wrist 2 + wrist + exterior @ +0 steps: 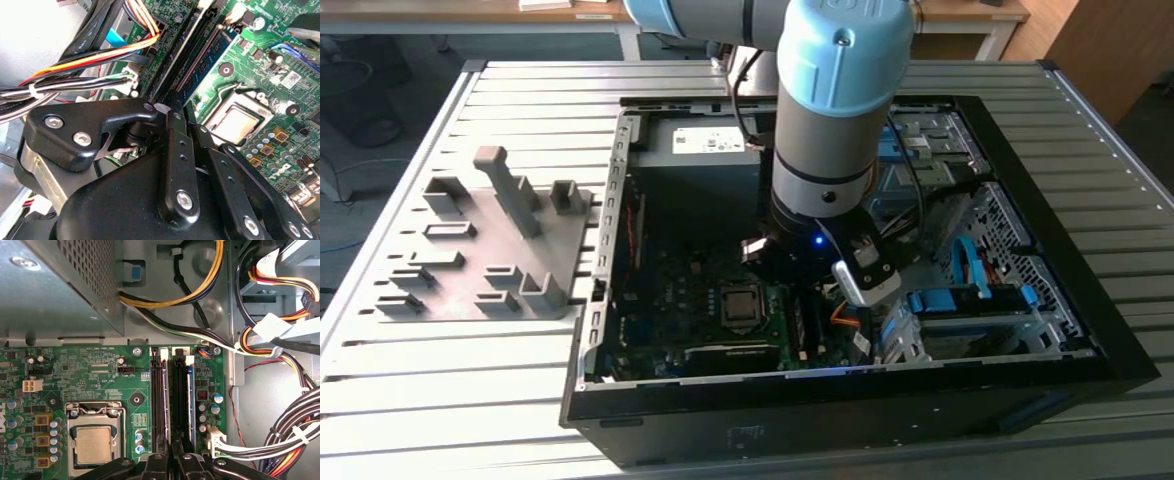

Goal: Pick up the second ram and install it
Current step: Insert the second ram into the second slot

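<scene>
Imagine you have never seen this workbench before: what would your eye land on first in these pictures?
The big grey and pale blue robot arm plunges straight down into the open black computer case in the middle of the slatted table. Its black claw sits right over the long black memory slots on the green circuit board, beside the square silver processor. A bundle of coloured cables loops past.

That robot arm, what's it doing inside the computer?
The gripper is down inside the open computer case, right over the memory slots next to the processor on the green motherboard. A ram stick stands in one slot. The grey fixture tray sits beside the case.
</scene>
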Tool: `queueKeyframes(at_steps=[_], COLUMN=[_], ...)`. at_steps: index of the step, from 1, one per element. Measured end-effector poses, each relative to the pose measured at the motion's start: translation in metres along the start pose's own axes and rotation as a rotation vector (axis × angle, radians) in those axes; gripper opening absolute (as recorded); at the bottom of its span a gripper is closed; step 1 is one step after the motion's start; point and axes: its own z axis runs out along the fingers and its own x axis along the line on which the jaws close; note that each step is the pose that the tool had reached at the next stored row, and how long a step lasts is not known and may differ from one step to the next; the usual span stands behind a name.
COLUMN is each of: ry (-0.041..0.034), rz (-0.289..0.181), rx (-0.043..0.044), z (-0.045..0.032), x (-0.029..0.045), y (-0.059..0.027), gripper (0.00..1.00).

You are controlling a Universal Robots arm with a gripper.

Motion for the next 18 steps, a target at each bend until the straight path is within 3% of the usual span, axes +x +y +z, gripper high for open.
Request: queueKeyframes(at_steps=[18], ry=[-0.0003], rz=[0.0], rx=[-0.0002], z=[0.0053], x=[0.0001], y=[-0.0002], gripper=[0.14])
